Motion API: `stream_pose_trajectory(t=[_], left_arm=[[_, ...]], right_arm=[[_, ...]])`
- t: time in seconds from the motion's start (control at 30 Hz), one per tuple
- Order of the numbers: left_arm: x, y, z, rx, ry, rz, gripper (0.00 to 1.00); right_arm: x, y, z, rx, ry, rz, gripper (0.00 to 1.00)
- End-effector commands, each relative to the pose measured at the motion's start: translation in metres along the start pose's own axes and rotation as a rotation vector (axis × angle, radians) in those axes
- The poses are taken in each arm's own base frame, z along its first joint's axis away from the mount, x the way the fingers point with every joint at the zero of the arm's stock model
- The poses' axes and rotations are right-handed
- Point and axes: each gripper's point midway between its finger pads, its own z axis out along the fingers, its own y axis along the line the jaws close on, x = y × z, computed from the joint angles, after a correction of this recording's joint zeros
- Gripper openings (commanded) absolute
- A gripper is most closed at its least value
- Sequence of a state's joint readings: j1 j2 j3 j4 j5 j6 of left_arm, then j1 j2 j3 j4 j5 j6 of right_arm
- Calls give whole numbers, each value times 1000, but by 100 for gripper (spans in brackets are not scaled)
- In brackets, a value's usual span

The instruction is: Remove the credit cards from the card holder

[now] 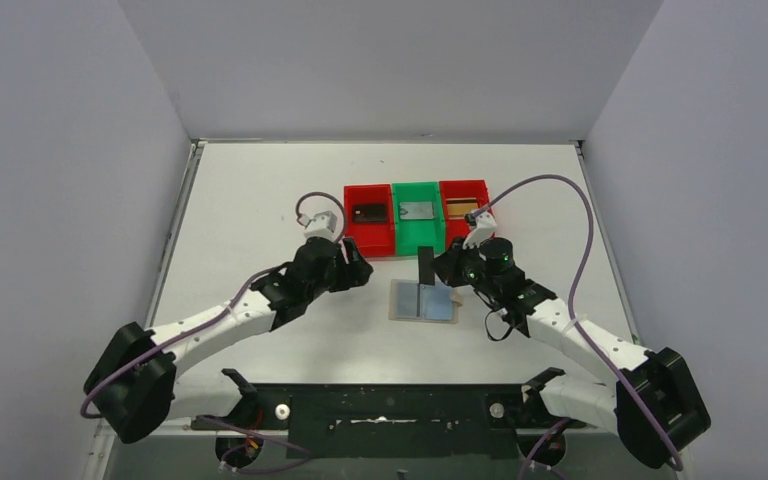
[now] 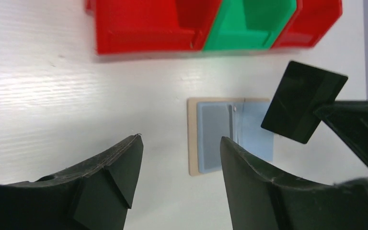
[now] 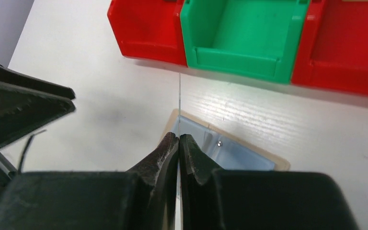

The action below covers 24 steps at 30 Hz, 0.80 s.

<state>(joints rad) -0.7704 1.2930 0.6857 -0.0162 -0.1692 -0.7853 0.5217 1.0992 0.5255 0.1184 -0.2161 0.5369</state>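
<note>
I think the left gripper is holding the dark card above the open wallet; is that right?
Not quite: the right gripper holds the dark card above the open wallet, as the right wrist view shows, with the card pinched edge-on. The left gripper is open and empty.

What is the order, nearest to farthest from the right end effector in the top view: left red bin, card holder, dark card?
1. dark card: gripped in the right end effector, on its left.
2. card holder: lying open on the table, just nearer the arm bases.
3. left red bin: leftmost of the bin row, at the back.
</note>
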Motion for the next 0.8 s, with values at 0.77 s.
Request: stream_pose_trajectory(t=[0.77], left_arm=[[-146,148,-108,-388,-320,-198,91]], right_arm=[[-89,96,50,-146,-184,-1140,0]])
